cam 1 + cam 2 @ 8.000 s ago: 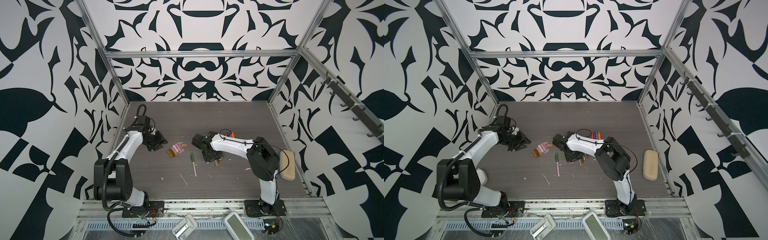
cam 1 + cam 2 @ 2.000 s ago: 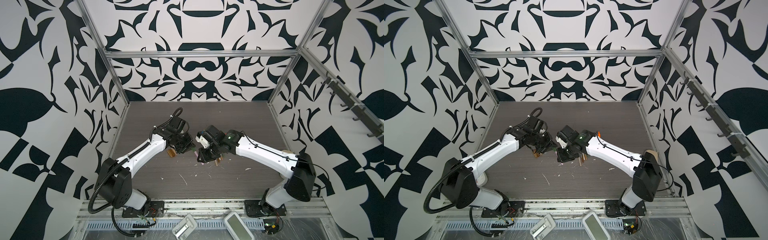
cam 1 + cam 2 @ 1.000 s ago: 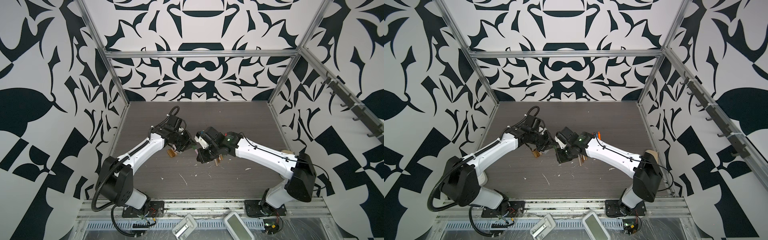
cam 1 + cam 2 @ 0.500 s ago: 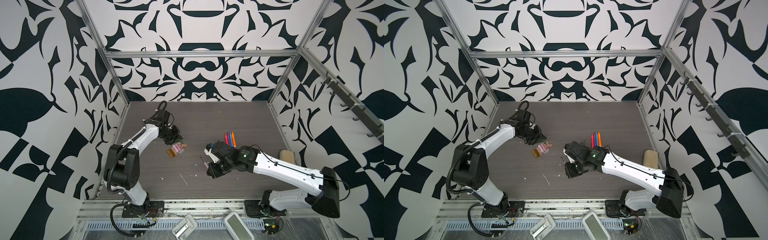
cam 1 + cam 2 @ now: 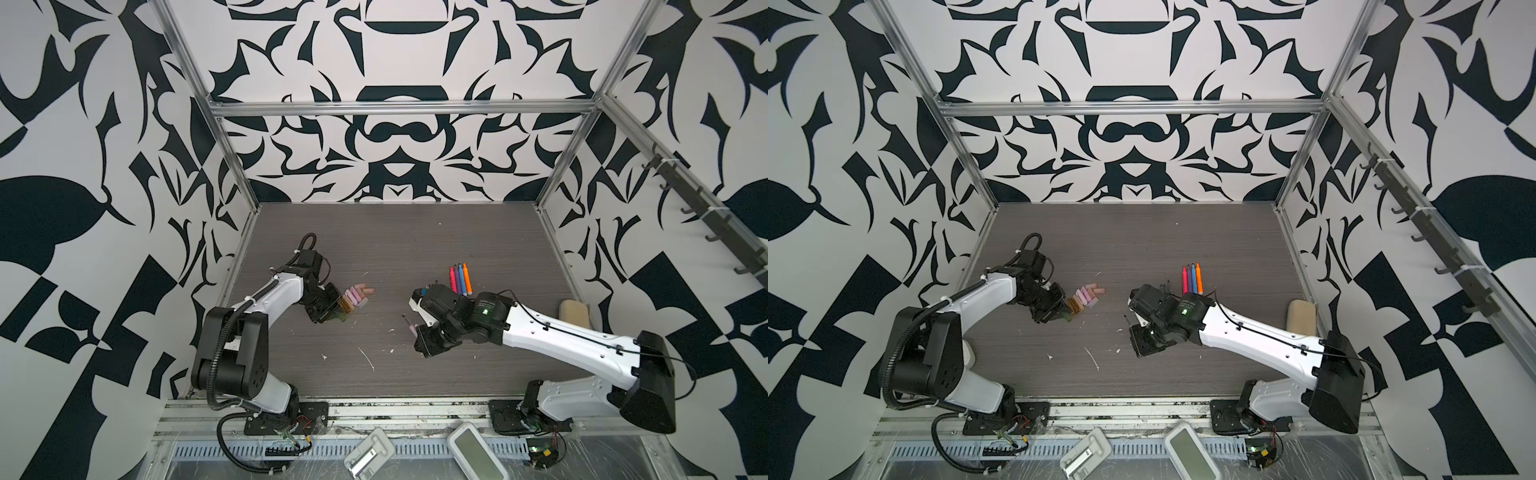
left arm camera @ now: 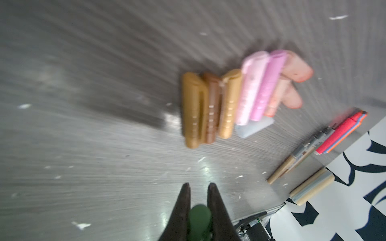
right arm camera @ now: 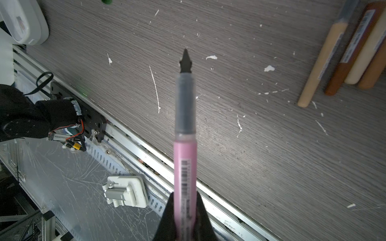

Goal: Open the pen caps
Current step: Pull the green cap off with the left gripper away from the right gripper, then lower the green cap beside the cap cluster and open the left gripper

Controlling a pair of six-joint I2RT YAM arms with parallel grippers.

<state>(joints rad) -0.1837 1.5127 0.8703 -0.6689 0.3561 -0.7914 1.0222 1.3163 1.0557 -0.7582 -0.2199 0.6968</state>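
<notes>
While left pincer (image 6: 198, 188) nips a green cap (image 6: 199, 217), right pincer (image 7: 185, 195) clamps uncapped pink pen (image 7: 185, 158).

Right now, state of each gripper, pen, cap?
left gripper: shut on green cap.
right gripper: shut on pink pen.
pink pen: uncapped, dark tip exposed.
loose caps: off, lying in a row.
bright pens: lying side by side.
muted pens: lying side by side.

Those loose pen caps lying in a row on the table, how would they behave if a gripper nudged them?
The pen caps are round tubes lying side by side, so a sideways push would probably roll them, though the clip visible on the tan cap may stop it. They look small and hollow, likely light enough to scatter.
</notes>
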